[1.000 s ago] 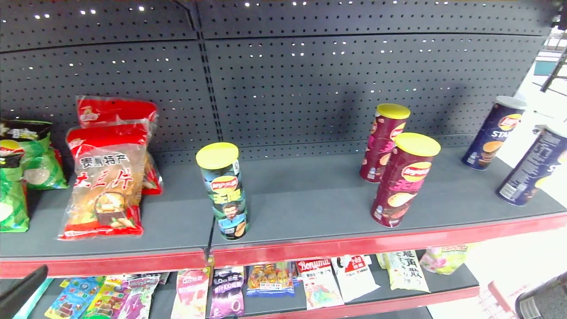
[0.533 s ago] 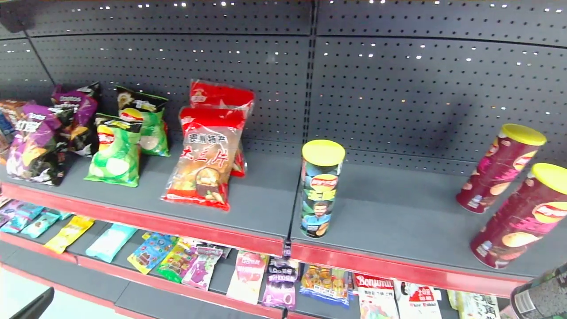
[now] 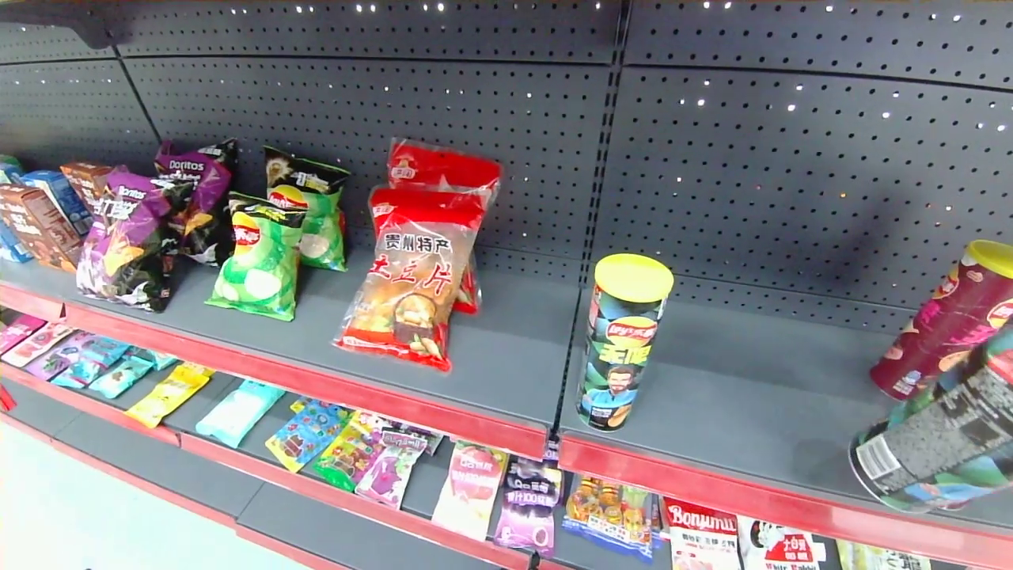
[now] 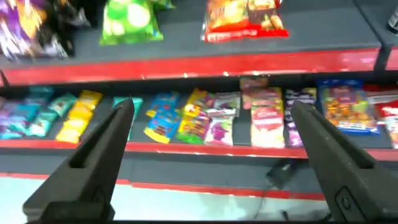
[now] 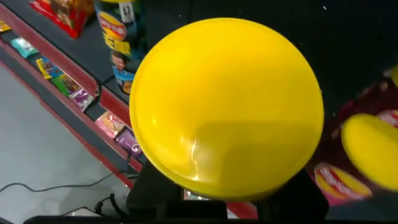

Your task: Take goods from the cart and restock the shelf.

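Observation:
A green-and-black chip can (image 3: 942,443) with a yellow lid (image 5: 227,109) hangs tilted before the shelf's (image 3: 736,404) front edge, at the head view's lower right. My right gripper (image 5: 224,202) is shut on it, mostly hidden behind the lid. A matching can (image 3: 621,344) stands upright on the shelf near the divider and appears again as the standing can (image 5: 121,37) beyond the held one. A maroon can (image 3: 942,321) leans just behind the held can. My left gripper (image 4: 211,143) is open and holds nothing, low in front of the bottom shelves.
Red snack bags (image 3: 411,285), green bags (image 3: 261,261) and purple bags (image 3: 130,237) fill the shelf's left half. Candy packets (image 3: 348,451) lie on the lower shelf (image 4: 205,149). Bare shelf lies between the standing can and the maroon can. A cable (image 5: 37,183) runs on the floor.
The head camera has swung left, so the whole shelf has shifted right in the picture. The held can has risen into the lower right of the head view.

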